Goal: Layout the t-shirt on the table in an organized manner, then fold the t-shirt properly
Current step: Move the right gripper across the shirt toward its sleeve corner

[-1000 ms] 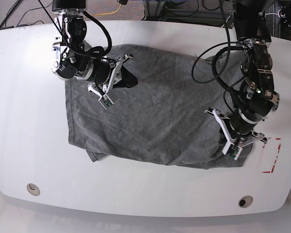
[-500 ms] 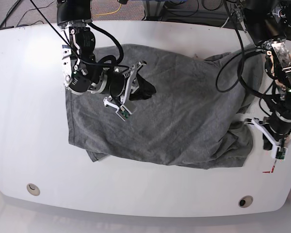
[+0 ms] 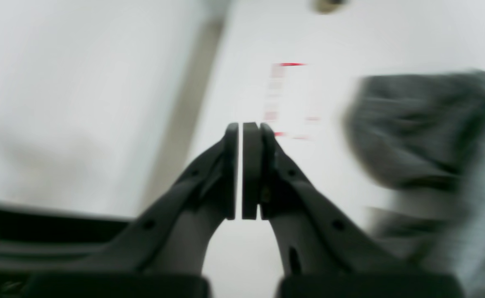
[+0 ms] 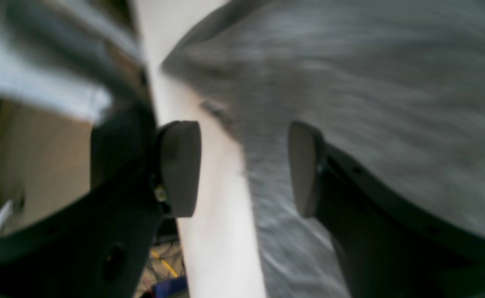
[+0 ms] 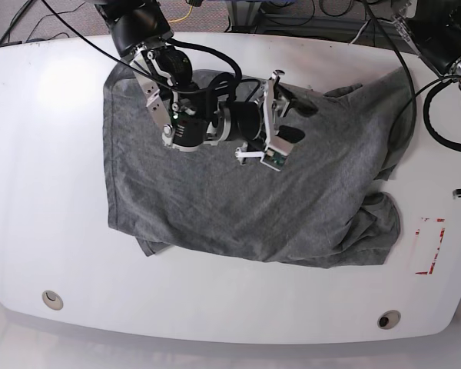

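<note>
- Across the middle of the table, I see the t-shirt (image 5: 238, 200) lying rumpled, its hem bunched near the red tape rectangle (image 5: 430, 246).
- My left gripper (image 3: 242, 174), pads pressed together and empty, has swung off to the side.
- Farther back, my right gripper (image 4: 242, 165) has spread, empty above the cloth; spreading likely continues.
</note>
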